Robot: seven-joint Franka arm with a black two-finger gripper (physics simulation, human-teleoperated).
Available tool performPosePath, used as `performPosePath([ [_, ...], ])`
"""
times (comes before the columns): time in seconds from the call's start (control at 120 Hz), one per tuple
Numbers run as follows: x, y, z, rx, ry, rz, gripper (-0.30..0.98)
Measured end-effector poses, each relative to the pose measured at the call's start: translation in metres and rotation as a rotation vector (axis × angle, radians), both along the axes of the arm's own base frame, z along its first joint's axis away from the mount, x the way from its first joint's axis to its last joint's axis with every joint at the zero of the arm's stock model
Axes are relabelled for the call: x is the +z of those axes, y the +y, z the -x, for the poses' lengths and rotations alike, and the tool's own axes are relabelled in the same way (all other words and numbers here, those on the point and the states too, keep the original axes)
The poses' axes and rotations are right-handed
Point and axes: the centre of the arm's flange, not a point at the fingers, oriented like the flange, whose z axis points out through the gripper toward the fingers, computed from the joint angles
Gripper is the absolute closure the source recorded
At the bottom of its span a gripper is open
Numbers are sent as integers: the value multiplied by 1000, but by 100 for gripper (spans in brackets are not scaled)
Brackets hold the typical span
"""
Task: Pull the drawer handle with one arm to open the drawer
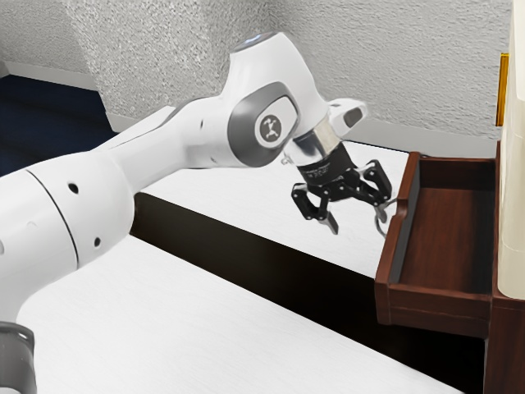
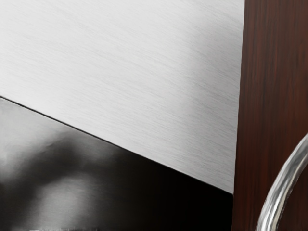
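Note:
My gripper (image 1: 354, 215) stands open at the front of the drawer (image 1: 443, 234), its two fingers spread wide. The brown wooden drawer is pulled out of its cabinet, with its inside visible. A curved metal handle (image 1: 380, 220) on the drawer's front is beside the finger nearer the drawer; whether they touch I cannot tell. In the wrist view the silver handle (image 2: 284, 190) arcs in front of the dark wood drawer front (image 2: 274, 72).
A white tabletop (image 1: 271, 197) with a dark side lies under the hand, and a second white surface (image 1: 189, 320) is nearer the camera. The cabinet (image 1: 510, 345) rises at the exterior view's right, with a yellow handle (image 1: 503, 90) higher up.

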Motion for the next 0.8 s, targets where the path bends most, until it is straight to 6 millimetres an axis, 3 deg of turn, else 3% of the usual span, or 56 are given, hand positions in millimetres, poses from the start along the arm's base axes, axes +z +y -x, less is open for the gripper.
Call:
performPosePath([
  [0.8, 0, 54, 9, -42, 41, -45, 10],
])
